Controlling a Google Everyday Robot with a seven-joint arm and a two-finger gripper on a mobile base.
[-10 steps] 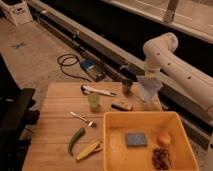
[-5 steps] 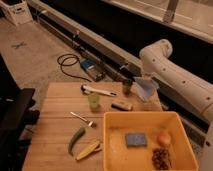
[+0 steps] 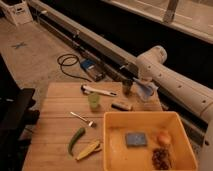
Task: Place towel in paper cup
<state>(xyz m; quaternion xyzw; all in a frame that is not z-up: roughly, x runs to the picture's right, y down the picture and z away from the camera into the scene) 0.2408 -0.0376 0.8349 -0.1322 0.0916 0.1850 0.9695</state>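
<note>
Lowered gripper (image 3: 143, 86), towel (image 3: 145, 92) beneath.

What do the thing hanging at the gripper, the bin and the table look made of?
The towel hanging at the gripper looks like thin soft cloth: it droops in folds. The yellow bin looks like smooth moulded plastic. The table looks like bare wooden planks with visible seams.

The light was dim and warm. The gripper (image 3: 143, 89) by the table's (image 3: 50, 130) far edge looked blurry.
</note>
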